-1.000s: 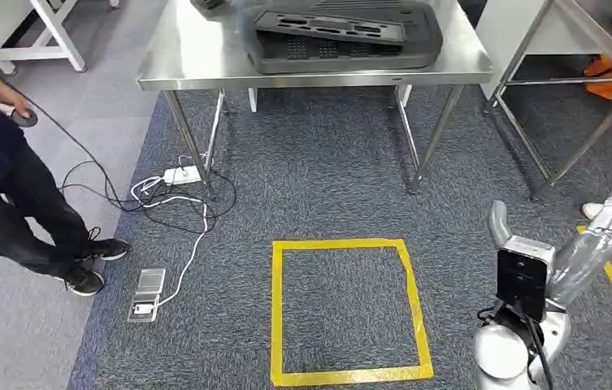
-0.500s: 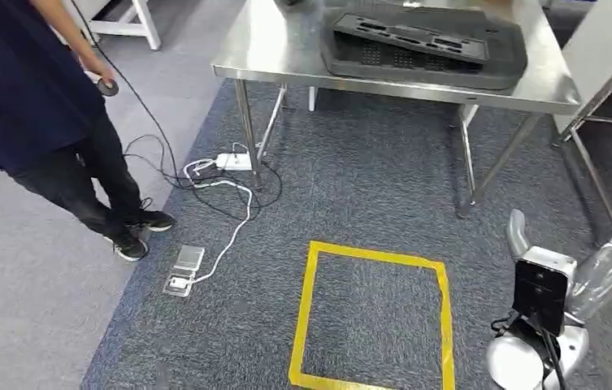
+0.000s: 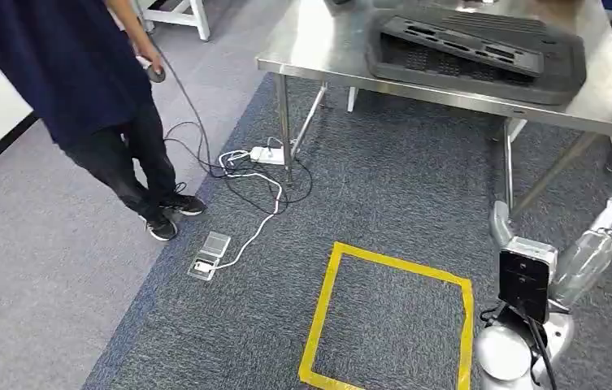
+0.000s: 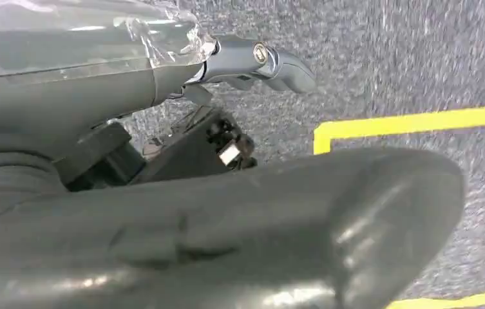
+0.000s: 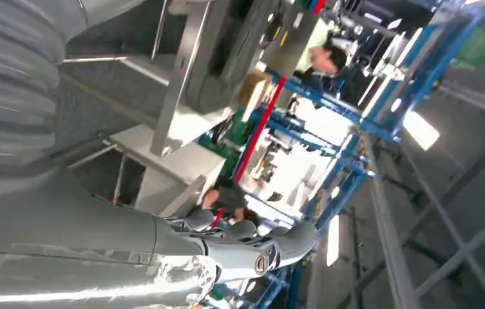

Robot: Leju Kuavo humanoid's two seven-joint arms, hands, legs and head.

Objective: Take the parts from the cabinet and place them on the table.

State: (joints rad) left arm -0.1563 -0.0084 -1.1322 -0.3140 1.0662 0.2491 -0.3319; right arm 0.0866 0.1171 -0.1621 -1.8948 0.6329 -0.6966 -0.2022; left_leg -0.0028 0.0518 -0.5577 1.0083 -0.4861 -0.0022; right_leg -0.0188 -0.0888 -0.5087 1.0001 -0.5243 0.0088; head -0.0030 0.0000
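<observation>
Head view first: steel table sits at the top of the picture on grey carpet, and the black moulded parts are lying on it, a flatter panel resting tilted on a bigger tray-like one. Right hand is raised at the lower right, below the table's near edge and well apart from the parts, with nothing in it (thumb sticks out to one side and the fingers point up, so it looks loosely spread). A person in dark clothes stands at the upper left with a small round thing on a cable in one hand. White power strip and a tangle of cables lie by the table leg, and a yellow tape square is marked on the carpet just left of the right hand.

Left wrist view: left hand is close up over the carpet, one finger reaching out straight, nothing visibly held. I can't tell how the other fingers lie.

Right wrist view: fingers extend out together, holding nothing, with blue racking and table legs behind.
</observation>
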